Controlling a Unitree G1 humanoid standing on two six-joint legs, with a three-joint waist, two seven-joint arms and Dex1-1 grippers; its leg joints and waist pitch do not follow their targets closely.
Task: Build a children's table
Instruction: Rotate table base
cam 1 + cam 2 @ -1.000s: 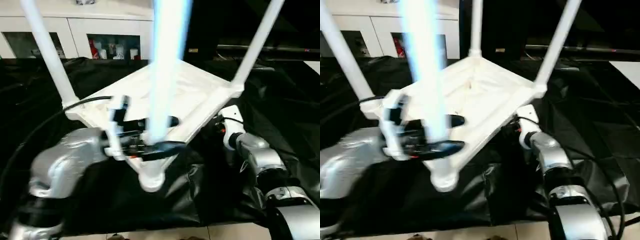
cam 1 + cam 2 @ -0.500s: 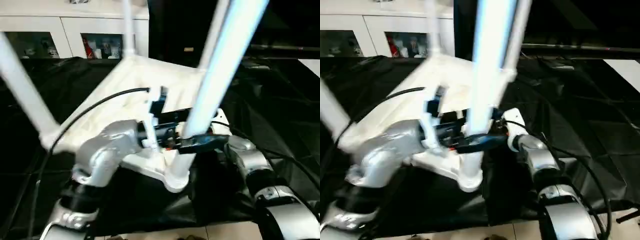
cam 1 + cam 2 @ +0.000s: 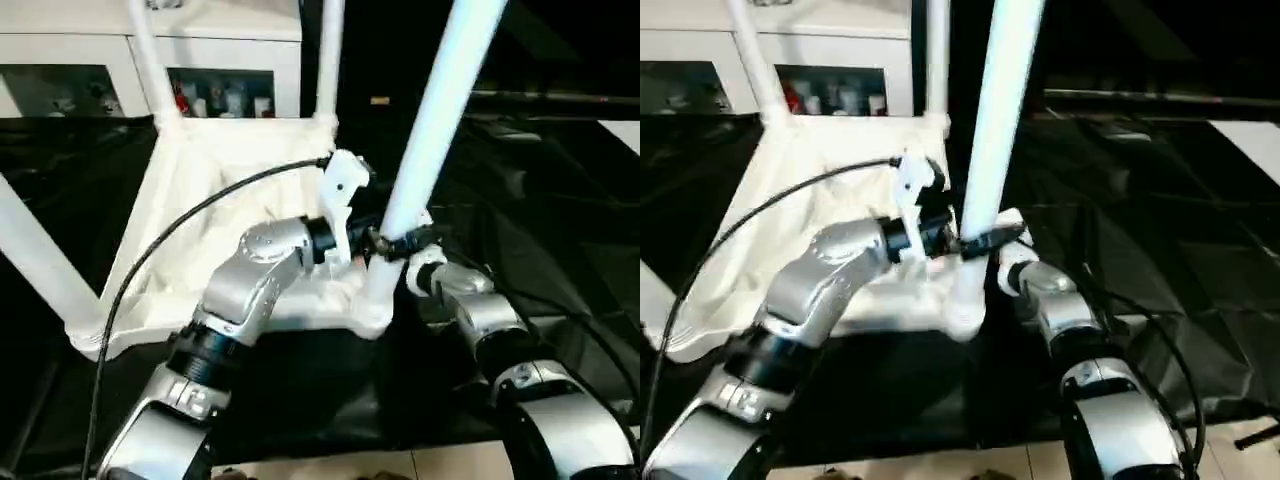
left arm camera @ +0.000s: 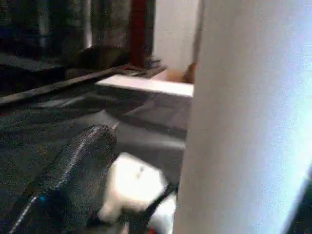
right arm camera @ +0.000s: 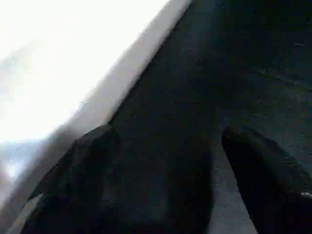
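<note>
Left eye view shows the tabletop lying upside down on the black-covered work table, four white legs rising from its corner sockets. The left gripper is open at the nearest leg just above its socket. The right gripper stands spread and empty beside the tabletop's rim.

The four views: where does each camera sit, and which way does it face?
Left eye view: on the head, looking down at the upturned tabletop; both silver forearms show.
Right eye view: beside it; shares that scene and forearms.
Left wrist view: along the left claw, facing the near leg; one black finger shows.
Right wrist view: along the open right claw, facing tabletop rim and black cover.
</note>
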